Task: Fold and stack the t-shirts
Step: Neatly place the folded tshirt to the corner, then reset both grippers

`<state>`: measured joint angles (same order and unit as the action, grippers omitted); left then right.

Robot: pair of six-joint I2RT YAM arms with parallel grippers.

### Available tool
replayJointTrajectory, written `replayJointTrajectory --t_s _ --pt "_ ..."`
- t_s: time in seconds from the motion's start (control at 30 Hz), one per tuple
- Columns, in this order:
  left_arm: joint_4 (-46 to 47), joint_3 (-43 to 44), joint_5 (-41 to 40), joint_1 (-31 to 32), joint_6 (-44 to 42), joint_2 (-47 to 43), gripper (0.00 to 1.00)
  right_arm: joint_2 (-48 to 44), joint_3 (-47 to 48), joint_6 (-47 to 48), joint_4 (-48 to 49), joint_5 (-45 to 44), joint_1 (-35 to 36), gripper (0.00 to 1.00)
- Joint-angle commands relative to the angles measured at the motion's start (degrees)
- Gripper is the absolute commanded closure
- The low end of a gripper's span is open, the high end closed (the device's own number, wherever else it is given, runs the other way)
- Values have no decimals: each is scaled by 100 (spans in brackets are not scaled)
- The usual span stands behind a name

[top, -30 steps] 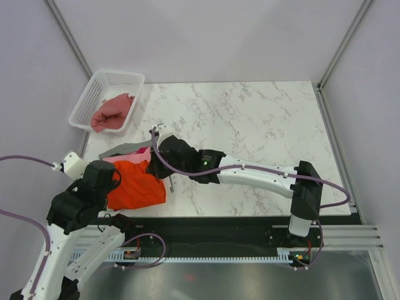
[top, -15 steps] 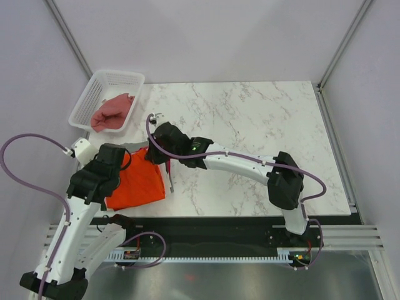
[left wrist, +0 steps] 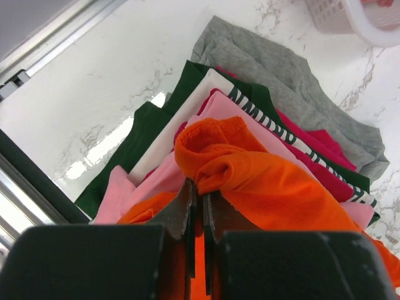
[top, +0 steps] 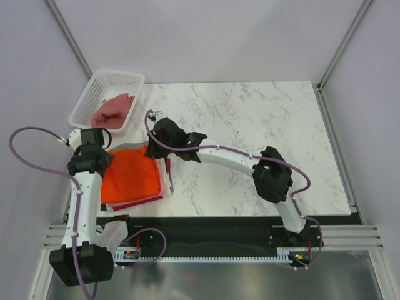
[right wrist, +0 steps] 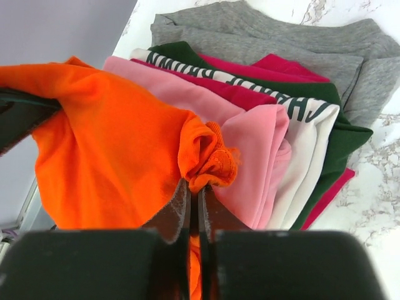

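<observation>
Top external view: the orange t-shirt [top: 128,180] lies spread over a stack of folded shirts at the near left corner of the marble table [top: 250,125]. An arm stands at each of its far corners, and their wrists hide those corners from above (the wrist cameras show them better). From the left wrist, the left gripper [left wrist: 199,190] has its fingers pressed nearly together on a bunched orange hem. From the right wrist, the right gripper [right wrist: 194,187] is clamped the same way on a crumpled orange corner, and the cloth hangs in a sagging sheet between the two. Each camera's own dark fingers block the lower middle of its picture. Beneath the orange cloth the stack fans out in layers: a pink shirt [left wrist: 228,109] directly below, then a crimson shirt [left wrist: 312,165], a dark green shirt [left wrist: 147,134] with a white lettered band, and a grey shirt [left wrist: 275,62] at the bottom against the table. Beyond the stack and apart from it, the white mesh basket [top: 84,106] holds a dusty rose shirt [top: 114,111]. The right arm [top: 231,164] stretches across the near table, and a purple cable [top: 28,134] loops out to the left.
</observation>
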<state>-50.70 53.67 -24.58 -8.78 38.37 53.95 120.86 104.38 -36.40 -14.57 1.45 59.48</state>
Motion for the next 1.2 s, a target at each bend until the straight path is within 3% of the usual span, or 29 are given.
replayJointTrajectory --t_s 0.0,0.03,0.07,0.1,0.13,0.17,0.2,0.3,0.43,0.53,0.63,0.7,0.73,0.83,1.0,1.17 --pt "543 21 603 -194 -418 404 90 192 381 37 182 171 -112 86" --pt "535 64 725 -256 -462 466 76 245 434 54 174 162 -139 55" --pt "526 91 761 -300 -462 502 52 263 434 72 182 127 -147 43" --pt "508 108 788 -326 -462 493 12 245 434 89 182 84 -156 35" --pt "508 143 788 -361 -462 406 2 219 434 107 165 57 -217 30" --pt "499 231 814 -362 -514 327 0 123 434 177 139 39 -253 19" --pt "499 293 849 -362 -550 248 0 44 408 212 121 31 -297 18" --pt "499 591 1304 -362 -795 -112 0 -509 137 467 16 -66 -560 16" --pt "499 969 2883 -344 -1313 -289 0 -1642 -829 827 -20 -110 -1182 14" --pt "640 1075 3764 -283 -1280 -324 0 -2635 -1787 994 -20 -303 -1727 13" --pt "964 1023 4066 58 -877 -289 0 -3532 -2657 1012 -37 -286 -2342 12" --pt "1062 1031 3813 523 -744 -115 0 -4060 -3273 1004 -46 -277 -2642 13" --pt "1088 1075 3298 1239 -621 -35 0 -4218 -3484 960 -64 -295 -2966 13" --pt "1237 1225 2548 2446 -288 394 0 -4737 -4353 820 -38 -321 -3599 14" --pt "1870 935 2475 3355 65 774 0 -5703 -5909 767 366 -943 -3962 13" --pt "2108 672 1940 4225 215 1458 0 -6547 -7411 730 1561 -787 -3971 6"
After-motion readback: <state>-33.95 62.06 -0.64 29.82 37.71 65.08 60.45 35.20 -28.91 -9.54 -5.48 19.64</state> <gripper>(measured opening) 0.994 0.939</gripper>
